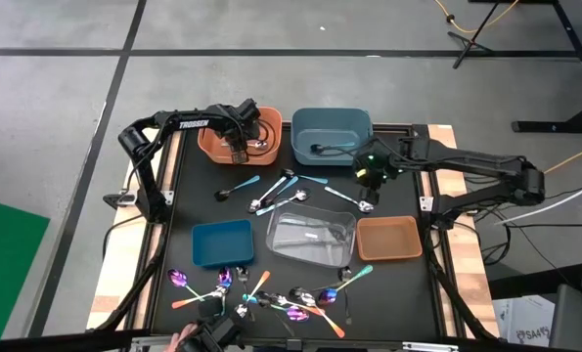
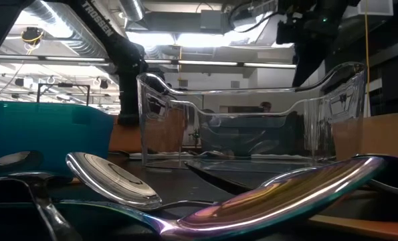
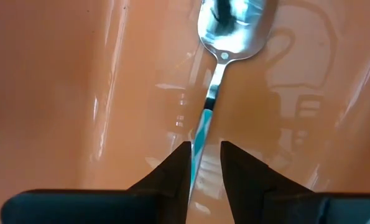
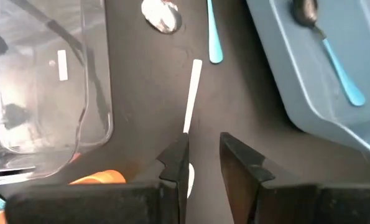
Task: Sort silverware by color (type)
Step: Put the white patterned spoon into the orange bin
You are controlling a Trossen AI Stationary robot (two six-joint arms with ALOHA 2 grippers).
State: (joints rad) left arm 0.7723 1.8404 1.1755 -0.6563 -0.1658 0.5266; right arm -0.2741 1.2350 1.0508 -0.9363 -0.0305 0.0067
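Note:
My left gripper (image 1: 240,145) hangs open over the orange bin (image 1: 212,147) at the far left. In the left wrist view its fingertips (image 3: 204,163) stand on either side of the teal handle (image 3: 201,134) of a silver spoon (image 3: 234,25) that lies on the bin's floor. My right gripper (image 1: 369,172) is open above the black mat, beside the blue-grey bin (image 1: 332,122). A white-handled piece (image 4: 191,93) lies on the mat and runs in under its fingers (image 4: 203,155). More silverware lies mid-table (image 1: 281,191) and along the near edge (image 1: 271,293). My left gripper points steeply down into the orange bin. The spoon's teal handle (image 3: 197,152) runs close along the inner side of one finger (image 3: 175,168). I cannot tell whether that finger touches the handle. The spoon lies flat on the bin's floor.
A teal-handled spoon (image 4: 334,56) lies in the blue-grey bin. A clear bin (image 1: 310,235) stands mid-table, a blue bin (image 1: 222,242) to its left and a brown bin (image 1: 388,238) to its right. An iridescent spoon (image 2: 285,194) and a silver spoon (image 2: 112,177) lie nearest the low camera.

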